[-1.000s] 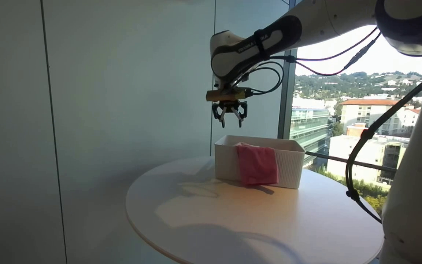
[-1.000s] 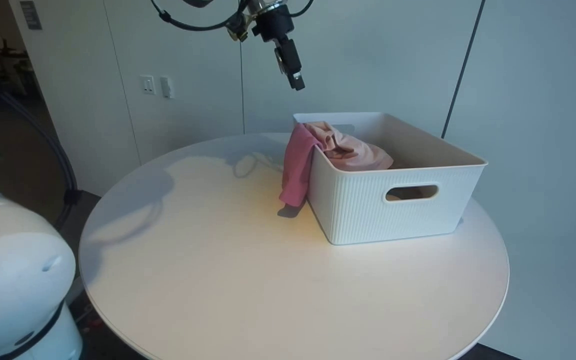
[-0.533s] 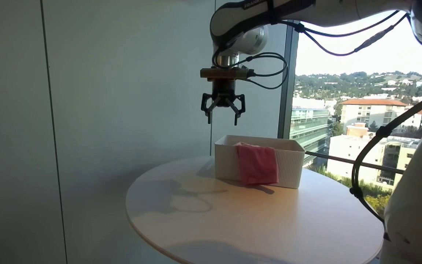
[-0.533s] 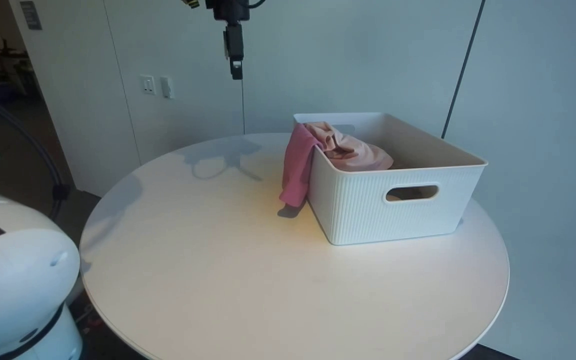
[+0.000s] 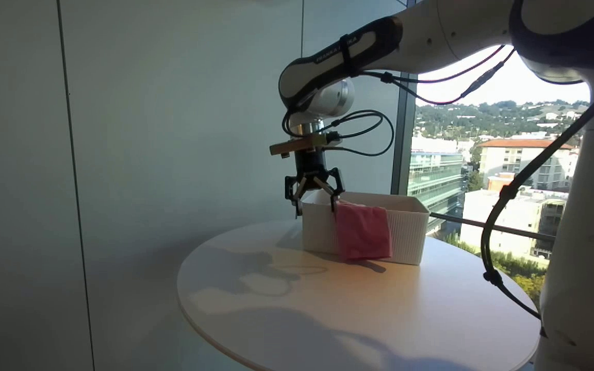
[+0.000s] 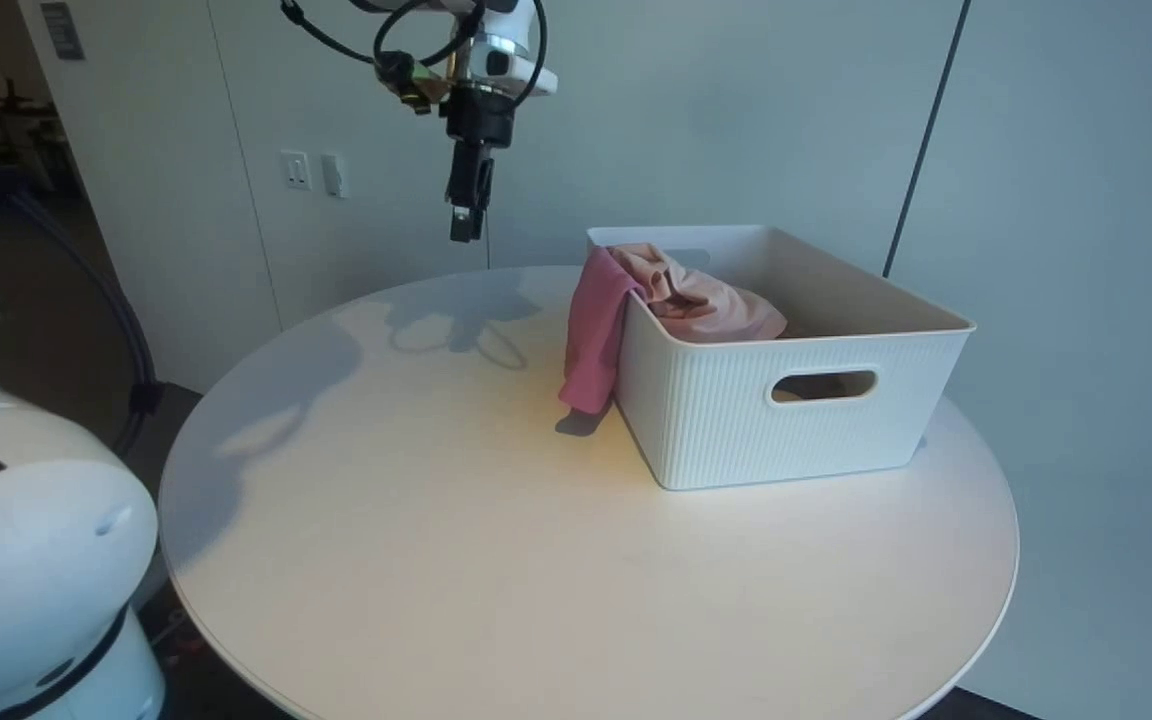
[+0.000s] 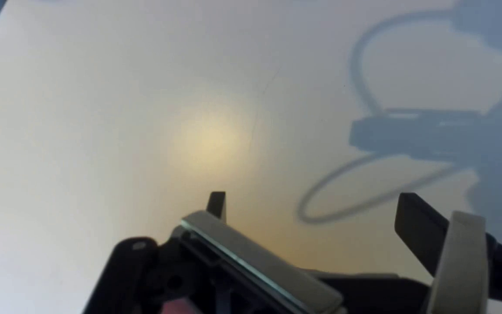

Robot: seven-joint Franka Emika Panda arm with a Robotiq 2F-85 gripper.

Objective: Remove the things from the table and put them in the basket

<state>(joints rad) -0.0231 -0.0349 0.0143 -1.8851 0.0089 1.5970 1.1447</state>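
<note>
The wrist view looks down past the gripper (image 7: 312, 199) to the table (image 7: 116, 131); the jaws stand well apart, with nothing between them. Both exterior views show the pink cloth (image 5: 363, 234) hanging over the rim of the basket (image 6: 816, 445) and down the outside of one side, while paler fabric (image 6: 716, 308) lies bunched just within. Whether the two are one piece cannot be told.

The coming move turns on the gap between jaws and cloth. In an exterior view a fingertip (image 5: 333, 204) seems to meet the cloth's upper corner, but that is only overlap: seen edge-on in an exterior view, the gripper (image 6: 467, 235) is clear of the basket, with the cloth well off to its side. The flap runs downward, and the fingers spread along the basket's side, not across it. In the wrist view only what may be a scrap of the cloth shows, low down behind the linkage.

Tucking in the flap is probably what remains. That would call for a shift toward the rim and perhaps a turn of the wrist, so that one finger goes inside and one outside; coming straight in, the fingers might merely press the cloth against the basket.
</note>
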